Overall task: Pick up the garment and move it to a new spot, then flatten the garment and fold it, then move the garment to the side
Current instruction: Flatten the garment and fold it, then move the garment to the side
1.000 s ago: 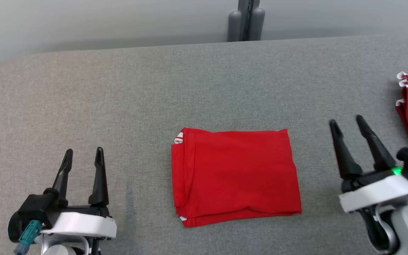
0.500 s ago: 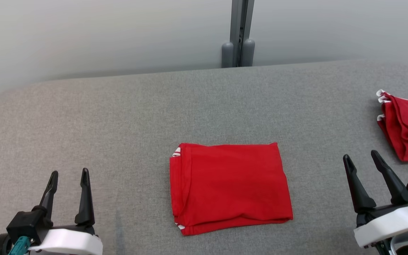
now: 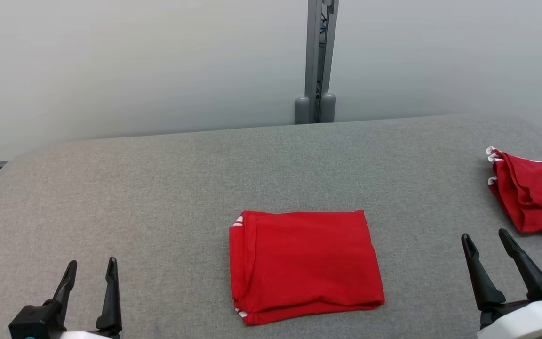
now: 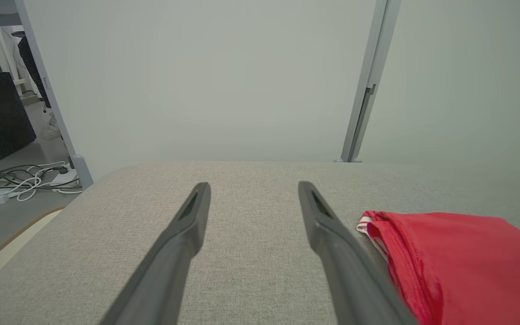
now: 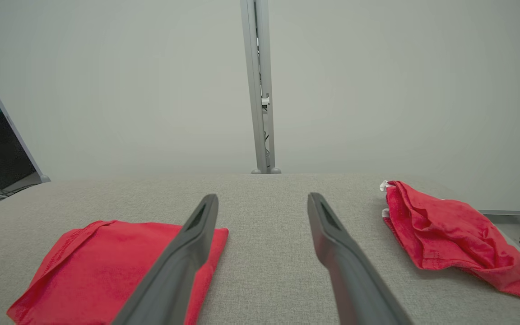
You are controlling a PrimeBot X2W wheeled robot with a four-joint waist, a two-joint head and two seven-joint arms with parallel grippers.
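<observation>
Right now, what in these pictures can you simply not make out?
- Folded red garment: its inner layers, hidden under its own top fold in the head view.
- Crumpled red garment: what kind it is, since it is bunched on itself; the head view's right edge also cuts it.
- Left pincer and right pincer: their bases, cut off by the head view's bottom edge.
- Floor cables: too small to trace in the left wrist view.

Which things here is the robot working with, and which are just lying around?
In the job: neatly folded red cloth garment; left end effector, open; right end effector, open.
Lying about: crumpled red cloth garment; grey metal post; white floor cables.
</observation>
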